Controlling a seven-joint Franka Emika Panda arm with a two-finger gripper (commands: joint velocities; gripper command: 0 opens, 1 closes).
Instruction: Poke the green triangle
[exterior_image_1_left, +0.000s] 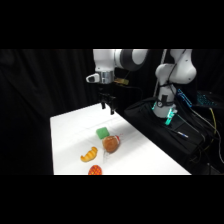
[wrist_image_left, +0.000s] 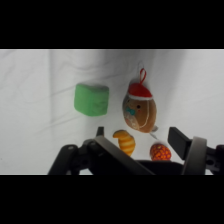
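Observation:
The green triangle is a small bright green blocky piece lying on the white table. My gripper hangs well above the table, up and behind the green piece, not touching it. In the wrist view the green triangle lies above and left of my gripper. The two fingers stand wide apart, open, with nothing held between them.
A brown-red round plush with a red hat lies right beside the green piece. An orange-yellow curved piece and a red-orange round thing lie nearer the front edge. Black gear with cables borders the table's right side.

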